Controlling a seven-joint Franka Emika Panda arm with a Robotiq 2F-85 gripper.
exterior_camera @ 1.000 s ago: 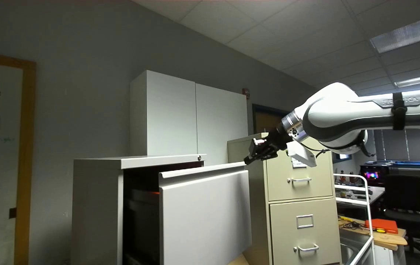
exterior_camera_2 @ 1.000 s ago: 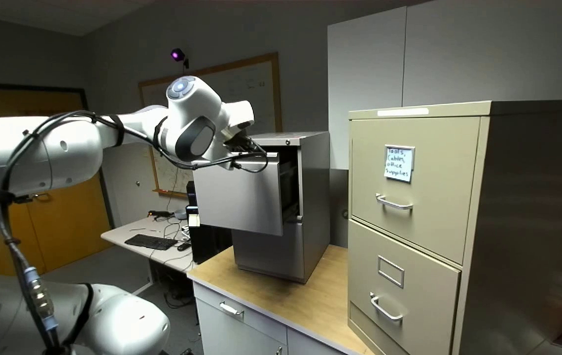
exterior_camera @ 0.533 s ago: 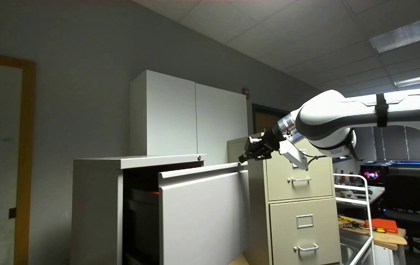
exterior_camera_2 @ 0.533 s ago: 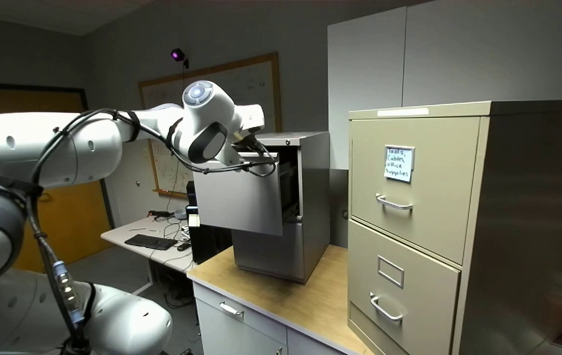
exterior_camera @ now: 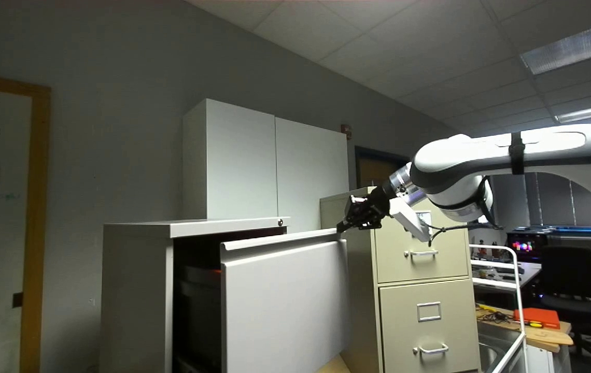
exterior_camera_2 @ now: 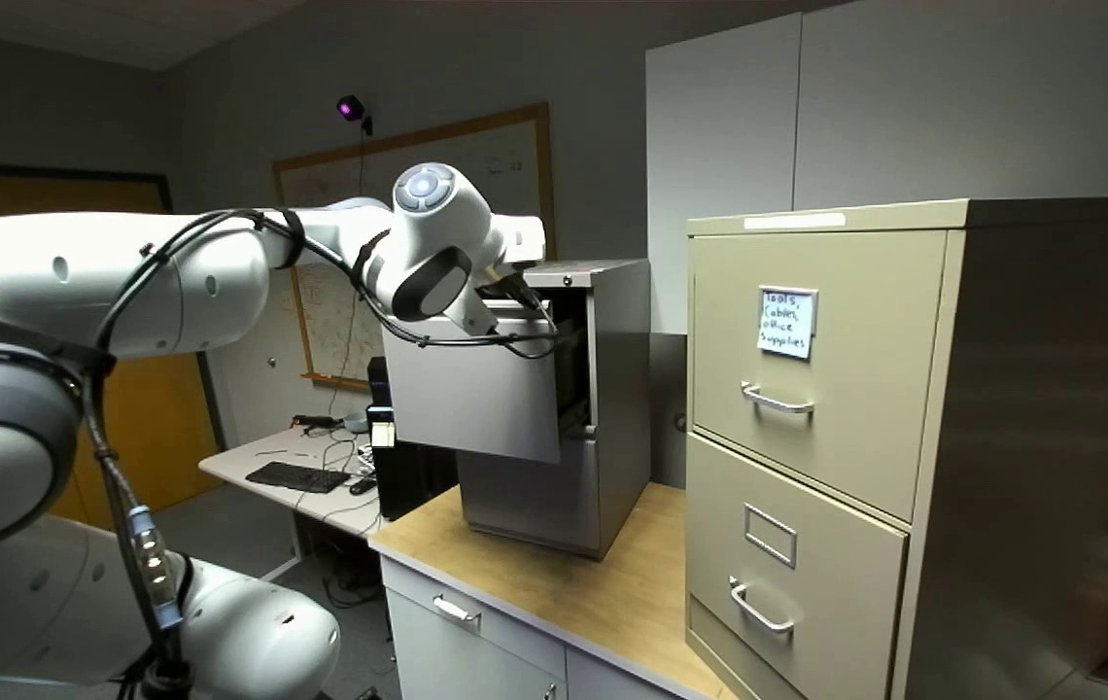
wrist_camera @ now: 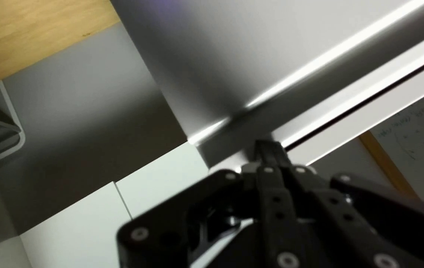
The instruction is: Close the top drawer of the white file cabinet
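The white file cabinet (exterior_camera: pixel 135 295) stands with its top drawer (exterior_camera: pixel 286 305) pulled out. Both also show in the other exterior view, the cabinet's side (exterior_camera_2: pixel 620 418) and the drawer front (exterior_camera_2: pixel 476 399). The dark inside shows behind the front. My gripper (exterior_camera: pixel 341 227) is at the upper edge of the drawer front, near the end beside the beige cabinet. In the wrist view its fingertips (wrist_camera: pixel 267 147) are together with nothing between them, and they appear to touch the lip of the drawer front (wrist_camera: pixel 227 48). In an exterior view the wrist mostly hides the gripper.
A beige file cabinet (exterior_camera: pixel 425 316) stands close beside the drawer, and it shows in both exterior views (exterior_camera_2: pixel 807 467). A taller white cupboard (exterior_camera: pixel 275 160) is behind. The white cabinet stands on a wooden counter (exterior_camera_2: pixel 515 544). A desk (exterior_camera_2: pixel 272 452) with a keyboard is beyond.
My arm has moved towards the cabinet, and the gripper is still at the drawer's upper edge. The drawer front has shifted very slightly inwards in the last half second.
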